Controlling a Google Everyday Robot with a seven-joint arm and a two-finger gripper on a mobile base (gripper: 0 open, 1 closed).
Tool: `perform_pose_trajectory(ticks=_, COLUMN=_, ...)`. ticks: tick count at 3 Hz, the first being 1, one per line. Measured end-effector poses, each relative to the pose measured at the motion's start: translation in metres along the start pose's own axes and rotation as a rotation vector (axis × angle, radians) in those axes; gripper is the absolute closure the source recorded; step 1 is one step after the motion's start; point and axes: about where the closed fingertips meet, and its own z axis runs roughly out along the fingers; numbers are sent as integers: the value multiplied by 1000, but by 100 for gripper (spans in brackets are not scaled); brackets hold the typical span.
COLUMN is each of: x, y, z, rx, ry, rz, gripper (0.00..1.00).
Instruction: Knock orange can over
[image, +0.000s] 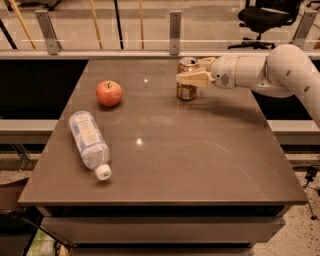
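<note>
Grey-brown table (175, 165) fills most of the view, its front edge nearest, with lower shelves showing beneath.

Nearest item, on the left: clear plastic bottle (90, 142) lying on its side, white cap (103, 172) pointing toward the front edge, base angled away to the back left.

Further back on the left: red apple (109, 93), upright with its stem up, well apart from the bottle and not touching anything.

Back centre-right: orange can (186, 92), standing upright on the table near the far edge, silver top visible. It sits well to the right of the apple.

Gripper (192, 77) is at the can, reaching in level from the right on a white arm (280, 70) that enters at the right edge. Its pale tip lies across the front of the can's upper body, hiding that band, while the can's base and rim show below and above it. Another pale part shows just right of the can's top, toward the back (so the can seems to sit within the pincer's reach). Whether the pincer is spread wide or closed on the can cannot be told from this angle.

Beyond the table: a low railing (174, 30) with metal posts, then pale floor, and a black office chair (265, 17) at the top right.
</note>
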Motion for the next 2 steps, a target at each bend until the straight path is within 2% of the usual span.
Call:
perform_pose_trajectory(ticks=1, x=0, y=1, z=3, rx=-5, ry=0, rz=0, gripper=87)
perform_pose_trajectory(ticks=2, x=0, y=3, z=5, rx=-9, ry=-1, rz=0, gripper=100)
